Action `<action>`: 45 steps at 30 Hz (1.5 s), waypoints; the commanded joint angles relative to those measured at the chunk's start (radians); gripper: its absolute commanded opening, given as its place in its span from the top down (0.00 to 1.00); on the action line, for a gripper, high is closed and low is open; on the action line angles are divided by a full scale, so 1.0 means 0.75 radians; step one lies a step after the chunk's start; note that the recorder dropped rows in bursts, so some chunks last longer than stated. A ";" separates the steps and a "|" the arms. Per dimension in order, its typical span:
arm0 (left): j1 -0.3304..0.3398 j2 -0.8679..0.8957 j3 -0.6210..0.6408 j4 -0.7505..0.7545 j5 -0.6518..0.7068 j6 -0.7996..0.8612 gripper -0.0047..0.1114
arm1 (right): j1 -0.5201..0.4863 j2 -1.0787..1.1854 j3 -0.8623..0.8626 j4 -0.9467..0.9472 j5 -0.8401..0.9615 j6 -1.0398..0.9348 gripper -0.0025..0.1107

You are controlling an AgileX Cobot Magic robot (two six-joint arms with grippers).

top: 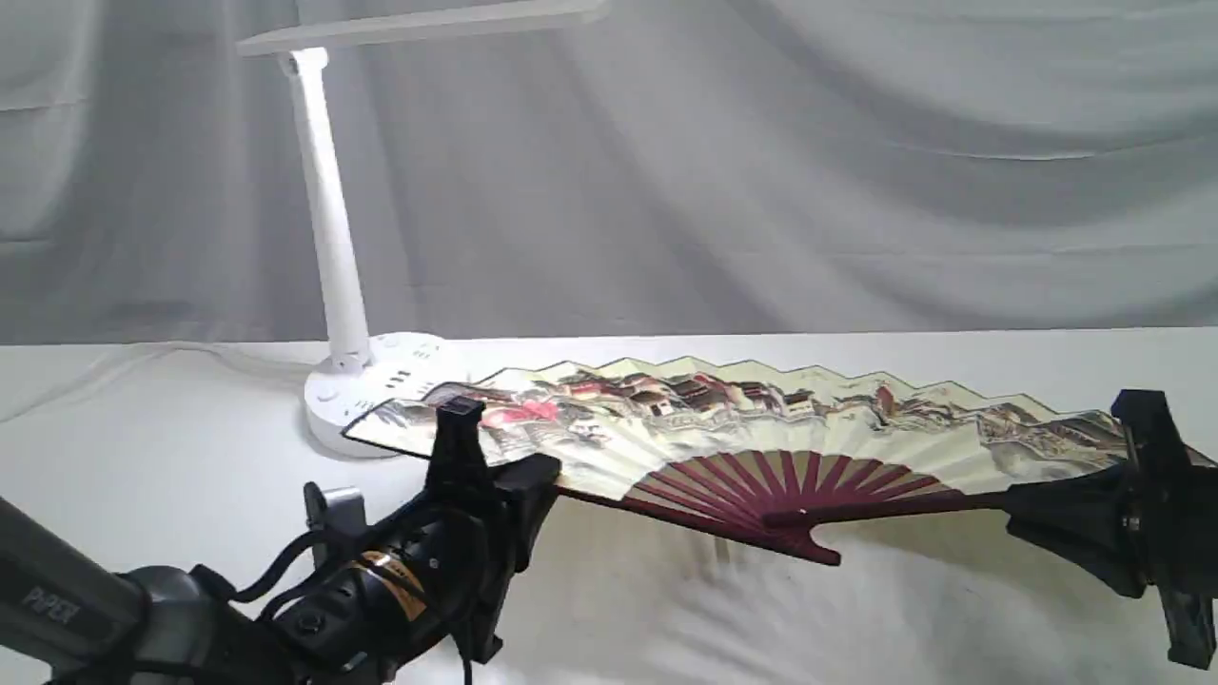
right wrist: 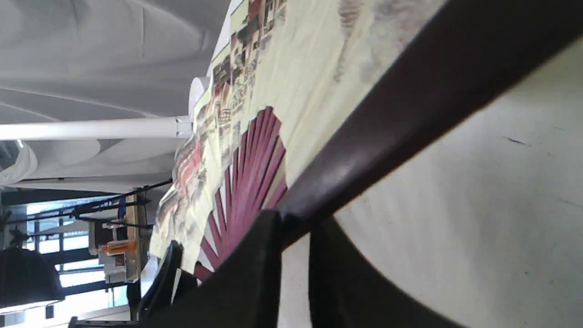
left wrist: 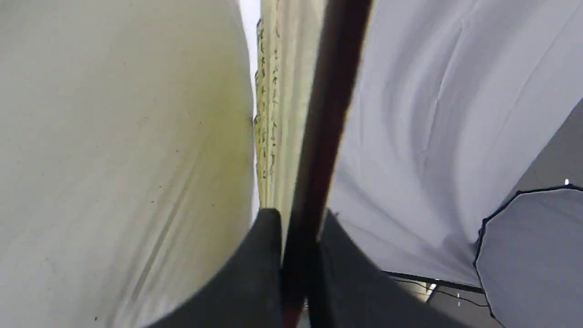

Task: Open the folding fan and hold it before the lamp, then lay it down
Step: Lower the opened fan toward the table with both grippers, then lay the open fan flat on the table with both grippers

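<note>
A grey drape hangs in loose folds behind the whole scene. The right wrist view shows bright windows past its edge. Below it a table under a white cloth, creased in places, fills the foreground.

The folding fan is fully spread and is the widest thing on that surface. Its long axis runs across the table from left to right. The painted face is tipped up and toward the camera, close to flat, and the pivot of the maroon ribs points to the near side. A soft shadow under the pivot suggests the fan hangs low over the cloth, not resting on it, though that is not certain.

The white desk lamp stands at the back left. Its bar head is high above the fan, and the fan's left tip crosses in front of its round base.

The left gripper is clamped on the left outer guard rib, and the right gripper is clamped on the right guard. The fan is therefore stretched between the two grippers, and the left arm is the nearer to the lamp. Laying the fan down would probably mean both arms lowering together at the same spread, so the pleats neither buckle nor tear.
</note>
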 commanded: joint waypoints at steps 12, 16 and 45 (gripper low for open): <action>0.011 -0.014 -0.044 -0.093 0.133 0.098 0.86 | -0.026 0.013 0.006 0.014 -0.247 -0.153 0.98; 0.011 -0.014 -0.044 -0.093 0.200 0.134 0.86 | -0.026 0.013 0.006 0.014 -0.251 -0.153 0.98; 0.011 -0.016 -0.049 0.157 0.237 0.312 0.35 | -0.026 0.013 0.006 0.010 -0.210 -0.229 0.98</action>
